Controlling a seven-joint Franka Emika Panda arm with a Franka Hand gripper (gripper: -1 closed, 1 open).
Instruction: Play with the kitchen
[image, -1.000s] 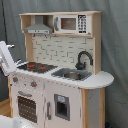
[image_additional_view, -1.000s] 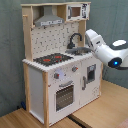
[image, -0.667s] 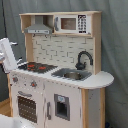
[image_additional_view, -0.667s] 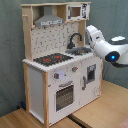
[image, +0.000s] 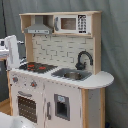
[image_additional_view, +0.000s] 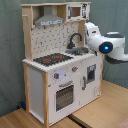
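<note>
Kitchen (image: 57, 75) (image_additional_view: 62, 65) stands upright on wooden floor (image_additional_view: 107, 107), grey curtain (image: 115, 50) behind. Black-red hob (image_additional_view: 54, 59) beside grey sink (image_additional_view: 80, 51) with black tap (image_additional_view: 75, 39); hood (image_additional_view: 49, 20) and microwave (image: 72, 23) above. White robot arm (image_additional_view: 107, 44) hovers at sink end, on the second exterior view's right. Gripper hidden; cannot tell whether fingers open or closed.

1. We see soft, even, fairly bright light in both exterior views, with no harsh glare.
2. Both are blurry; the kitchen (image: 57, 70) (image_additional_view: 62, 65) shows smeared knobs and only faint shadow under its hood.
</note>
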